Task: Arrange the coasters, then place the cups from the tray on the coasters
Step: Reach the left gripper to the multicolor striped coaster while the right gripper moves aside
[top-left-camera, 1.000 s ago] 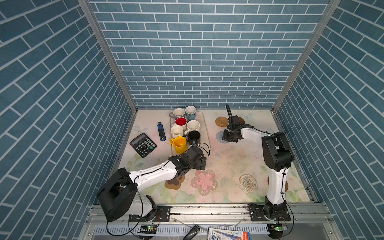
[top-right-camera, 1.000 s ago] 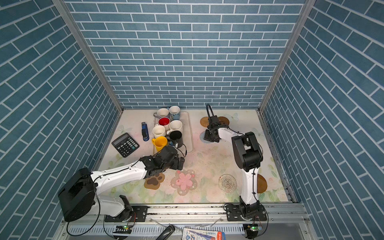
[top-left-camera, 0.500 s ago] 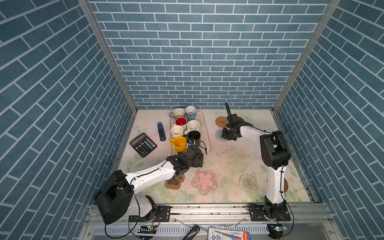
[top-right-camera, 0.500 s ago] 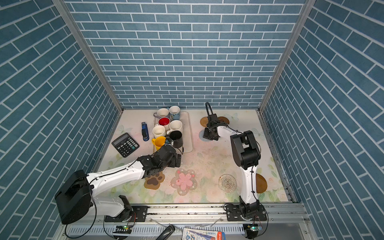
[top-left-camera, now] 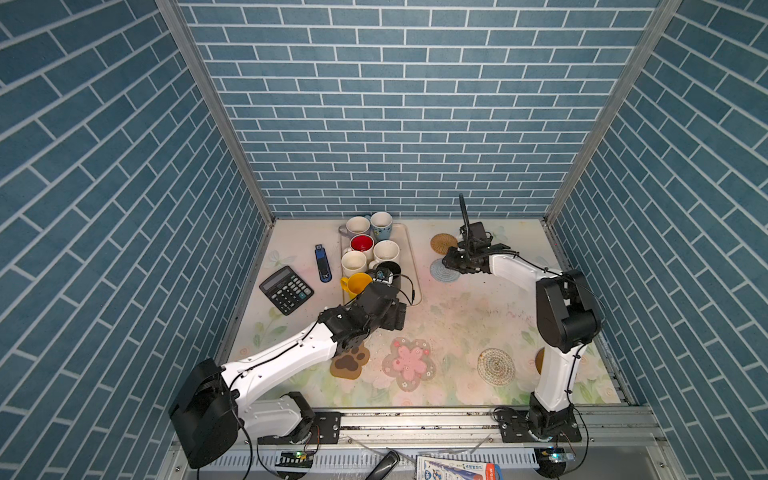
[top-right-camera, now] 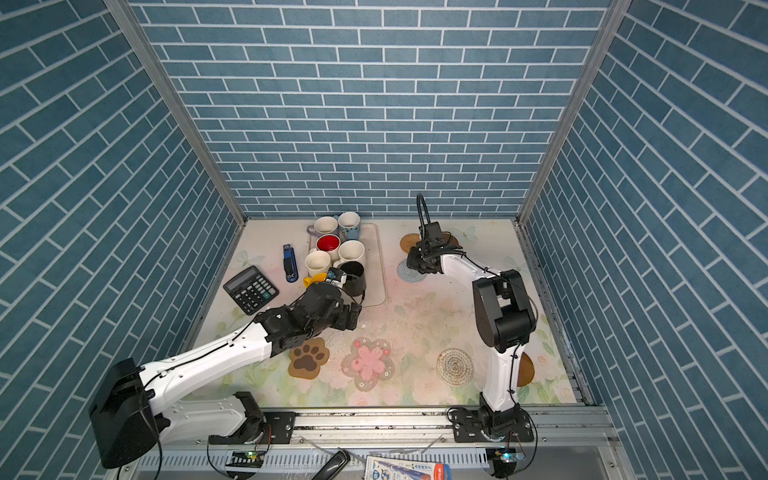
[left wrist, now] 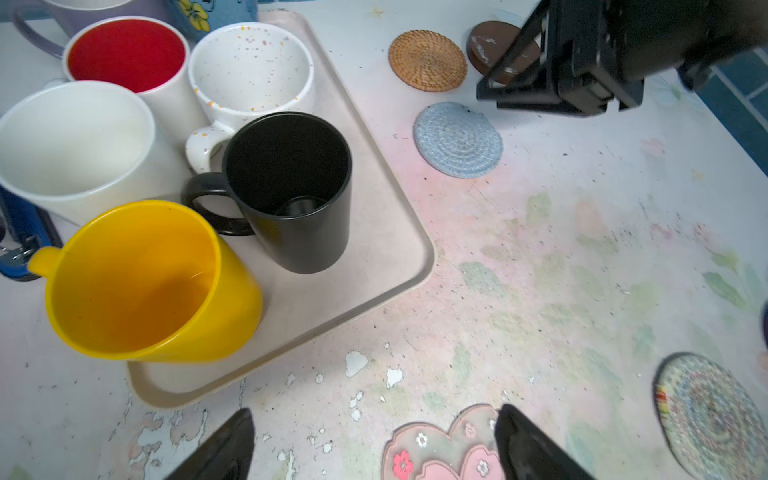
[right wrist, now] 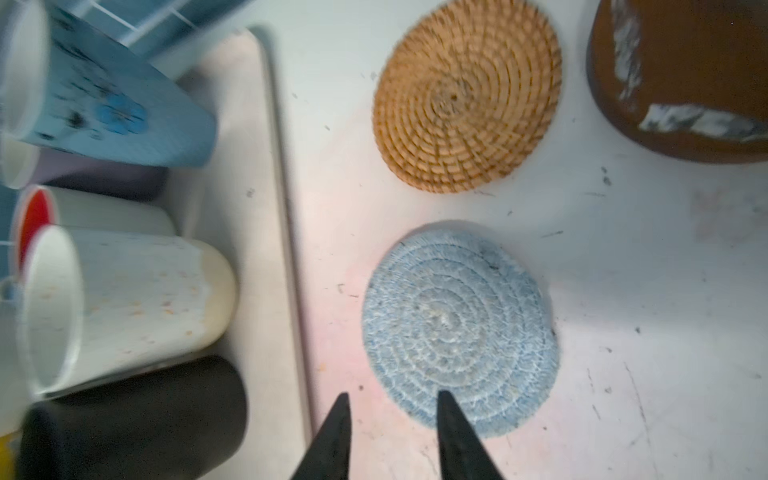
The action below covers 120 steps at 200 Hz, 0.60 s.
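The beige tray holds several cups, with the yellow cup and the black cup at its near end. My left gripper is open and empty, well above the table between the tray and the pink flower coaster. My right gripper is open with nothing between its tips, at the edge of the pale blue coaster. Behind it lie the tan woven coaster and a brown disc.
A paw coaster, a whitish woven coaster and a second brown disc, half hidden by the right arm, lie along the front. A black calculator and a blue stapler sit left of the tray. Brick walls close three sides.
My right gripper's jaws have come apart and it has shifted slightly toward the back. My left arm has edged a little toward the tray's near end.
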Available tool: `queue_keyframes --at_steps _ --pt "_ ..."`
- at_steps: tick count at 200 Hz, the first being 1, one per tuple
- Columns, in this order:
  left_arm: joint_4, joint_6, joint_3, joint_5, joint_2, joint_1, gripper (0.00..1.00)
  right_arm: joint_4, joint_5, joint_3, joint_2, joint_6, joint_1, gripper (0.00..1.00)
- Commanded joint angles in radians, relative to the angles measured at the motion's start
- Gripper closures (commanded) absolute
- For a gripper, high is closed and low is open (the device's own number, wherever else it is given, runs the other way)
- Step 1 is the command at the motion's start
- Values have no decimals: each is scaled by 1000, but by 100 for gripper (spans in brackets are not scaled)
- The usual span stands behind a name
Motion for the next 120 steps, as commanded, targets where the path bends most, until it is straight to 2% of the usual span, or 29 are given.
queue_keyframes --at_steps 1,42,67,86,120 --pt "-98 64 77 69 33 -29 15 45 -5 -69 -109 -17 -4 55" --pt "-160 119 209 93 163 -158 14 93 -45 -275 -315 13 -63 38" --pt "-152 171 285 141 255 -218 21 135 -84 -452 -470 37 -123 29" --pt "-151 199 346 184 332 -249 31 156 -91 -577 -588 46 -154 24" --pt "-168 238 463 234 465 -272 59 213 -57 -770 -821 96 -232 19"
